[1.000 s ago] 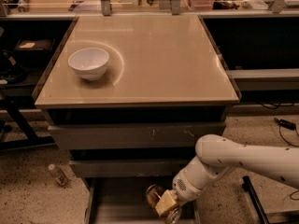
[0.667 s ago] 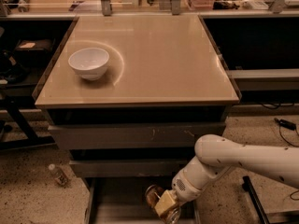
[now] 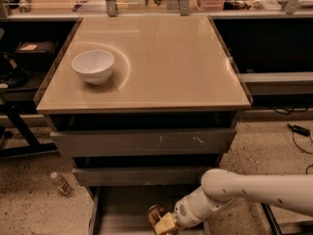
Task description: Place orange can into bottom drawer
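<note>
A: Gripper?
B: Gripper (image 3: 164, 223) is low at the bottom edge of the view, down inside the open bottom drawer (image 3: 120, 214), on the end of the white arm (image 3: 254, 187) that reaches in from the right.
A: Holding?
B: The orange can (image 3: 156, 213) is right against its tip, touching. Clamped or let go, can't tell from this view.
A: Where's the can exactly?
B: Over the drawer's grey floor, near the middle. Can't tell if it's resting on the floor or just above it.
A: Step?
B: My read: the placing step, nearly done. Next move would be to set the can down flat, release, and pull the arm out and up without clipping the middle drawer (image 3: 142, 176) overhanging it.
A: Anything else?
B: Top drawer (image 3: 144, 142) with scratched front, both upper ones pushed in. White bowl (image 3: 93, 66) on the tan tabletop (image 3: 166, 67), well apart from the action. Small clear bottle (image 3: 60, 183) lying on the speckled floor, left of the cabinet.
A: Labels, brands?
B: None legible. Can shows dark mottling only, no readable text.
</note>
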